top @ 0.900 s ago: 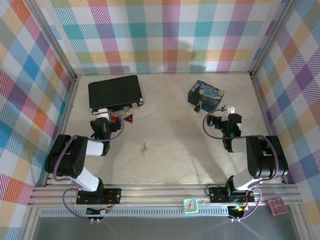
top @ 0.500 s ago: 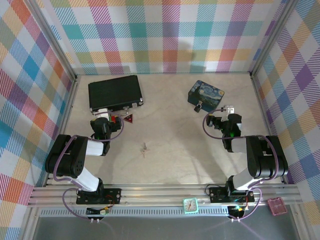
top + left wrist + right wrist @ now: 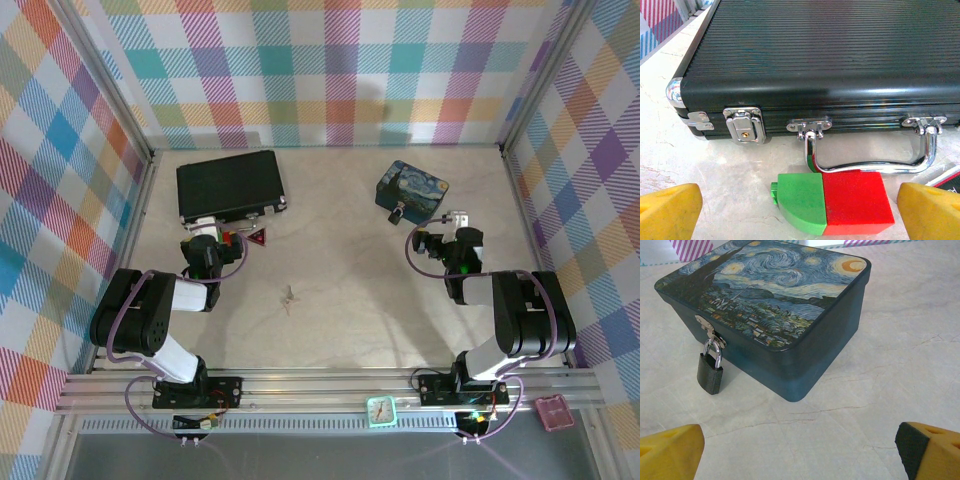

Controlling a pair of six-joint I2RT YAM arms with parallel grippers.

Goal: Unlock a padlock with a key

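Step 1, not begun: get the key. It lies flat, mid table, btw the arms. The padlock hangs on the tin latch, far R. Left gripper & right gripper: jaws wide, holding nothing. Next, I think: reach in & pinch the thin key. 1 key, 1 padlock, 1 tin, 1 black case.

left hand: spread wide; low | right hand: spread wide; low
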